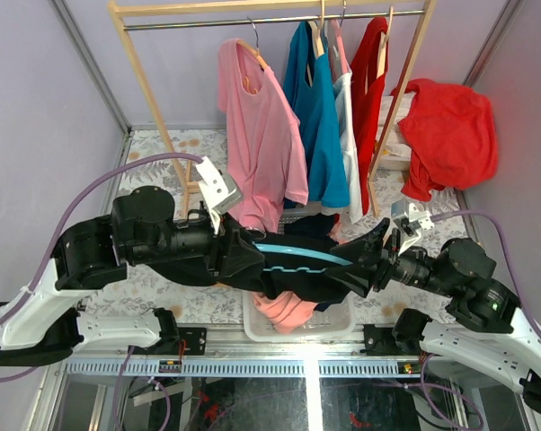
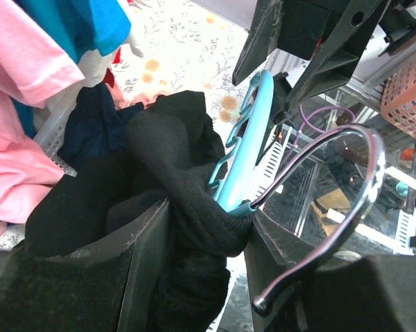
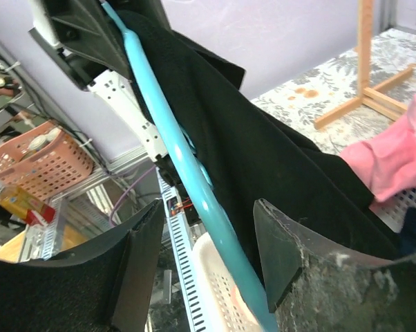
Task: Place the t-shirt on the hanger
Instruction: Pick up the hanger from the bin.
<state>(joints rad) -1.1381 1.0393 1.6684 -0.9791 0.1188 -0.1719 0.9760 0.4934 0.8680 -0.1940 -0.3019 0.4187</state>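
Above the white plastic basket point(image 1: 342, 323), the left gripper point(image 2: 209, 218) pinches the black short-sleeved t-shirt point(image 2: 173, 152) and the neck of the thin light blue plastic hanger point(image 3: 170, 149). The right gripper point(image 3: 208, 207) stands wide around the hanger bar. The dressing seems only partly done.

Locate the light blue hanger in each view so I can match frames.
Top external: hanger at centre, roughly horizontal.
Left wrist: hanger at centre, running upward.
Right wrist: hanger diagonal, from upper left to bottom centre.
Shared landmark: black t-shirt lying against it.
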